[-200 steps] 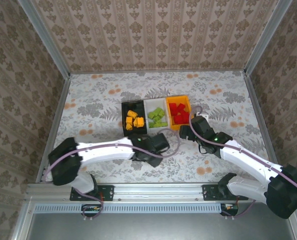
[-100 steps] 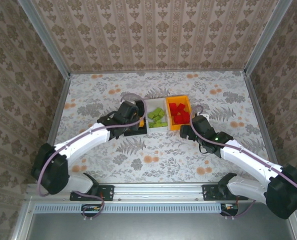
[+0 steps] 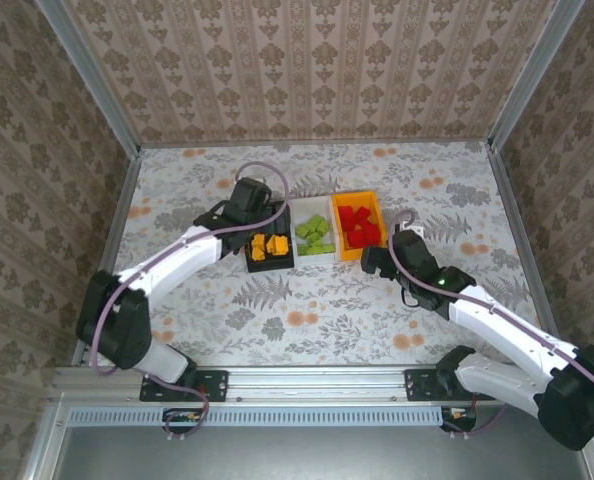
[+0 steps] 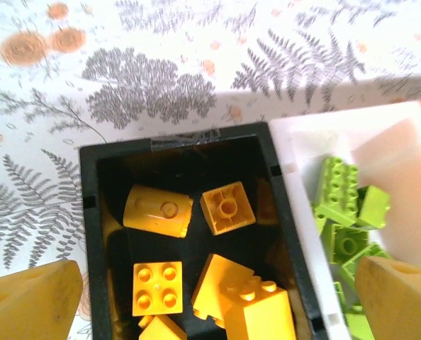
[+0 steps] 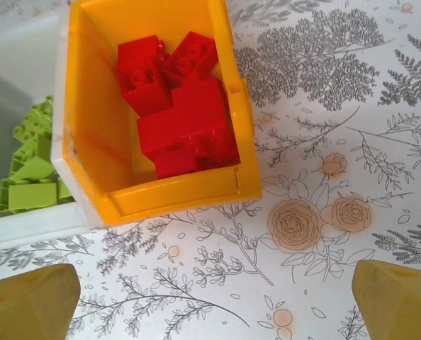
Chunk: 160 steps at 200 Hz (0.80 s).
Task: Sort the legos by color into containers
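**Top view.** Left gripper (image 3: 262, 222) hangs over the far end of the black bin (image 3: 251, 262). A second ago that arm lay low over the floral table (image 3: 307, 310), just in front of the bins. It has since swung up and across. Right gripper (image 3: 375, 262) sits beside the near right corner of the orange bin (image 3: 358, 196), hardly shifted. The white bin (image 3: 314, 255) stands between the other two, all three touching in a row.

**Left wrist.** The left gripper's (image 4: 214, 304) fingertips sit at the two bottom corners, so the jaws are spread wide with nothing gripped. Below them the orange-yellow legos (image 4: 157, 210) lie loose inside the black bin (image 4: 88, 234). Light green legos (image 4: 338, 188) are in the white bin (image 4: 302, 134) alongside.

**Right wrist.** The right gripper's (image 5: 214, 304) jaws are also wide and bare. Red legos (image 5: 186, 117) are heaped in the orange bin (image 5: 90, 106), with green legos (image 5: 30, 163) in the white bin (image 5: 26, 227).

**Reading.** The swing and the spread jaws look like a yellow brick just dropped home. Every brick I can make out lies in a bin, one color to each, so the sorting looks finished or nearly so.
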### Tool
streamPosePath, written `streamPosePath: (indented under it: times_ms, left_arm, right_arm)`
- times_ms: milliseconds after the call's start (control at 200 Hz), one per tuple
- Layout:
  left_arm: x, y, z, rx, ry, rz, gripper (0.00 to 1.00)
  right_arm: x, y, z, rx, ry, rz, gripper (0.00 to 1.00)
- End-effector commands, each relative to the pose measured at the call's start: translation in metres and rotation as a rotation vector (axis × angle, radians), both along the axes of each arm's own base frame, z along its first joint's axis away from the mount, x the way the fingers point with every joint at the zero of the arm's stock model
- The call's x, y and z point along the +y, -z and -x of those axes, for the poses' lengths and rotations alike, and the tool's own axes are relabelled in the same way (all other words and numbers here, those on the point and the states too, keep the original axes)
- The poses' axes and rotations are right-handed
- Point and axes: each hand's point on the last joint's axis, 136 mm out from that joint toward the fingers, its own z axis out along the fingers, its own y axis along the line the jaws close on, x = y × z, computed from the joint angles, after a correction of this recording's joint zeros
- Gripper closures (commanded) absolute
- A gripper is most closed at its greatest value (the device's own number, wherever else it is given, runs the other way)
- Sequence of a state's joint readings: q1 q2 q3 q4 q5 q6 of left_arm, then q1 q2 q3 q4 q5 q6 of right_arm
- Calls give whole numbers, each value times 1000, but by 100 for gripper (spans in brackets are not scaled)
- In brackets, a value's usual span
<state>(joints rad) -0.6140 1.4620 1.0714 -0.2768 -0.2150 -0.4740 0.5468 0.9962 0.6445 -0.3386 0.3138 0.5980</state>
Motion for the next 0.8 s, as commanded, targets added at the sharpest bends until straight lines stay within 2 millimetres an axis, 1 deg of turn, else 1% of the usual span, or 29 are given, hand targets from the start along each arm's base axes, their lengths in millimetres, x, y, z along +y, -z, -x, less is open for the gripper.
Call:
streamPosePath:
  times_ms: [0, 85, 155, 215, 265, 315, 350, 360, 370, 485, 560, 640, 695, 755, 795]
  left_arm:
    - [21, -46, 11, -146, -53, 32, 0]
    - [53, -63, 18, -260, -124, -37, 0]
    - [78, -75, 22, -354, -173, -91, 0]
    - [104, -77, 22, -435, -262, -169, 0]
    - [129, -73, 23, -460, -342, -236, 0]
    - [152, -66, 22, -446, -401, -290, 0]
    - [165, -61, 19, -433, -425, -320, 0]
    - [166, -59, 18, -433, -424, -328, 0]
    - [174, -58, 16, -430, -441, -343, 0]
    - [215, -28, 5, -377, -511, -471, 0]
    - [229, -5, -3, -351, -516, -507, 0]
    - [231, 14, -10, -367, -490, -510, 0]
    - [230, 23, -14, -385, -464, -519, 0]
    - [229, 27, -19, -419, -441, -529, 0]
    - [231, 32, -21, -424, -439, -511, 0]
  right_arm:
    - [-1, -15, 0, -77, -18, -25, 0]
    - [-5, -23, -1, -118, -1, -27, 0]
    - [-13, -26, -2, -133, 49, -19, 0]
    - [-21, -28, -2, -134, 99, -10, 0]
    - [-26, -28, -2, -138, 132, -8, 0]
    - [-30, -30, -2, -147, 167, -16, 0]
    - [-34, -32, -2, -158, 192, -21, 0]
    - [-34, -33, -2, -161, 196, -22, 0]
    - [-36, -33, -2, -164, 203, -23, 0]
    - [-43, -36, -1, -203, 246, -42, 0]
    - [-44, -35, 0, -214, 251, -50, 0]
    - [-46, -34, 0, -219, 254, -41, 0]
    - [-48, -34, 0, -225, 259, -23, 0]
    - [-53, -36, 0, -238, 271, 2, 0]
    - [-56, -39, 0, -249, 275, 18, 0]
